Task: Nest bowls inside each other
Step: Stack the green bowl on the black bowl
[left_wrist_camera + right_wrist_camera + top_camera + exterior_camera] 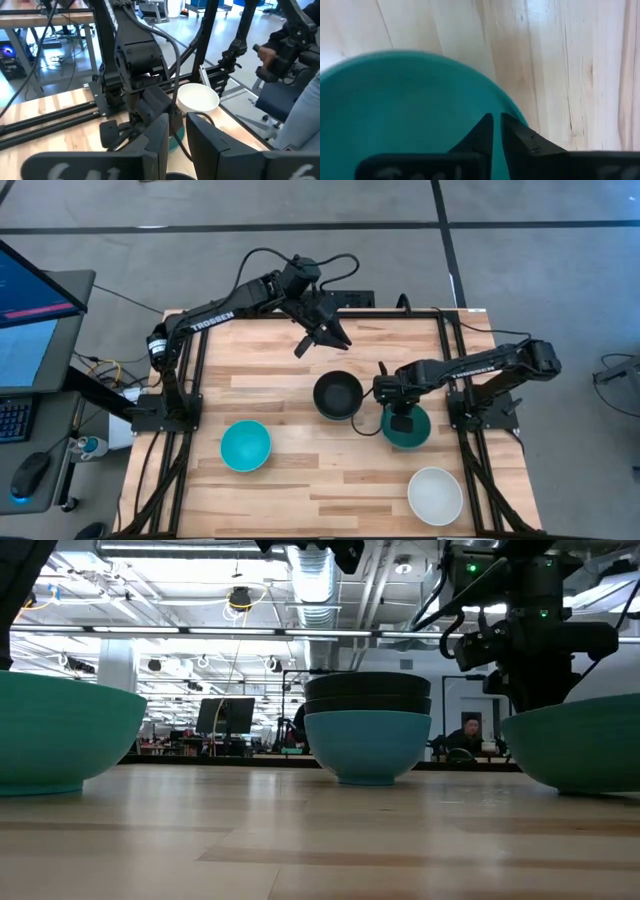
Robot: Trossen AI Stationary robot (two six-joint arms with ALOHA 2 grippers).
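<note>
- Right gripper (400,423), in the high view, hangs directly over the dark teal-green bowl (407,430), fingers pointing down into it. The stack (338,395), black on top, sits just beside it toward the table's middle. The turquoise bowl (245,445) lies well apart on the left side, and the white bowl (435,494) is near the front right corner. The left gripper (322,338) waits raised near the back edge of the table (300,490), above and behind the stack.
- In the low view, the stack shows two black bowls nested in a sky-blue bowl (367,744); the teal-green bowl rests on the wood to its side, with open table between them.
- The left wrist view shows its own fingers nearly together, holding nothing, and the white bowl beyond.
- The right wrist view shows narrow, almost closed fingers over the teal-green bowl's far rim. Whether they pinch it, I cannot tell. The right arm is nearer; the lift likely goes sideways to the stack.
</note>
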